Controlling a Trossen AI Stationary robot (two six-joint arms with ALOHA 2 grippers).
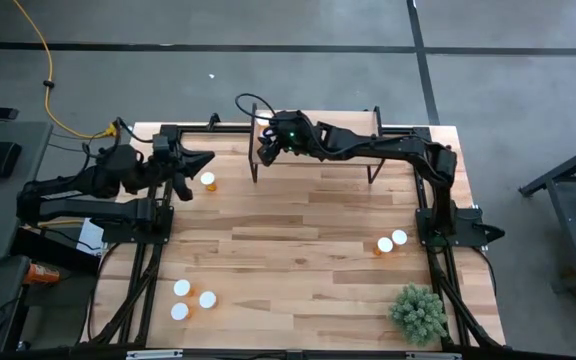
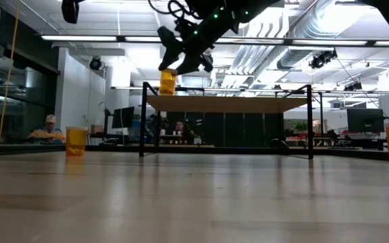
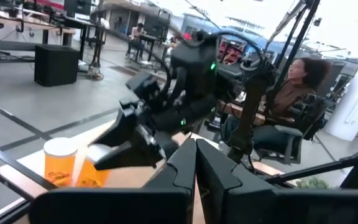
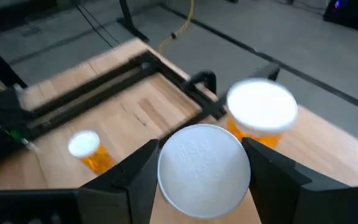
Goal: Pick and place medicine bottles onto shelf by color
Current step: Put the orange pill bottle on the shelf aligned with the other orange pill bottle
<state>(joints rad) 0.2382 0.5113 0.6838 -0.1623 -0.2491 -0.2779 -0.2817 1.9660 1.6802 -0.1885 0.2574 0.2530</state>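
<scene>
Bottle (image 4: 204, 169) upright in my right gripper (image 4: 201, 180), cap toward the wrist camera.
Over the shelf's (image 2: 228, 104) left end, beside another bottle (image 4: 263, 112); left gripper (image 1: 200, 160) clenched.

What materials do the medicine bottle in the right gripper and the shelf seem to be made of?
The held bottle: probably plastic, with a matte white cap; its amber body lets light through. The shelf: a pale wooden board with visible grain, on thin black legs, likely metal.

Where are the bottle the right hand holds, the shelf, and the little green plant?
held bottle (image 4: 204, 171), right wrist view, on its white cap
shelf (image 2: 248, 104), low view, on the board's front edge
green plant (image 1: 418, 313), high view, on its foliage
</scene>
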